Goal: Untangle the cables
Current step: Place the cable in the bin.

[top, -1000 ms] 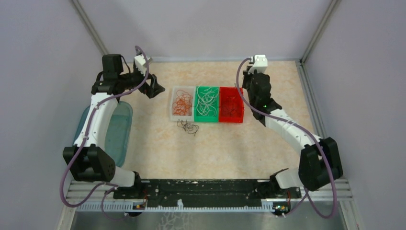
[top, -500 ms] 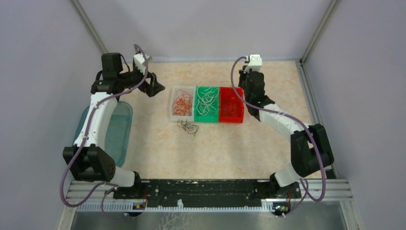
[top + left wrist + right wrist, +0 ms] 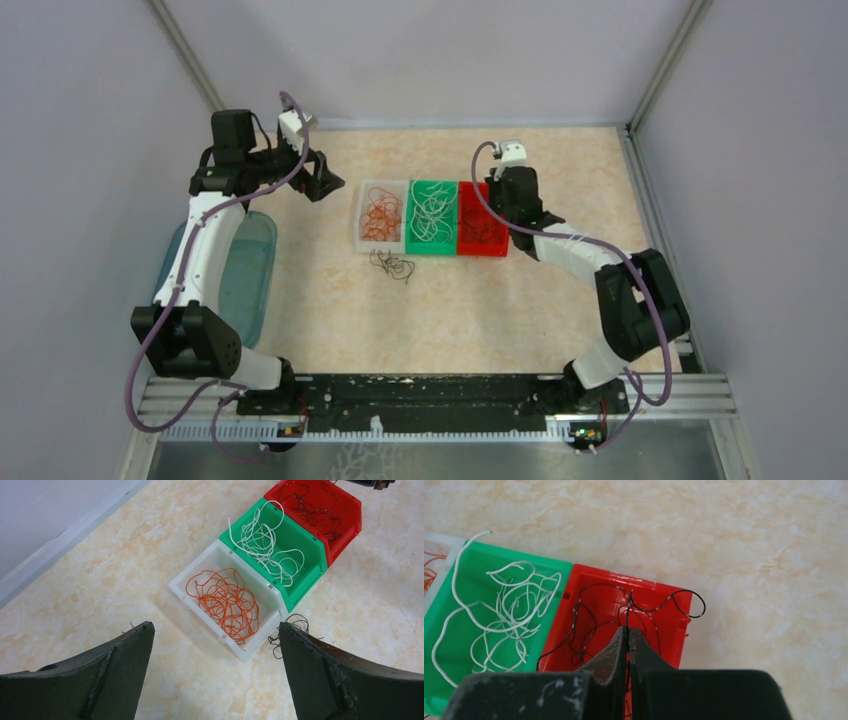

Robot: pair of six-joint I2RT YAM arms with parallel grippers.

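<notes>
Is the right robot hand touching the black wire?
Touching. The right wrist view shows the right gripper shut, a black cable pinched between its fingertips over the red bin.

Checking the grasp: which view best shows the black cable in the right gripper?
Right wrist: the black cable is pinched in the shut right gripper over the red bin. Top external shows only the gripper above that bin; left wrist shows the bin, not the grip.

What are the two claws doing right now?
Left gripper: open, holding nothing.
Right gripper: closed on a black cable above the red bin.
</notes>
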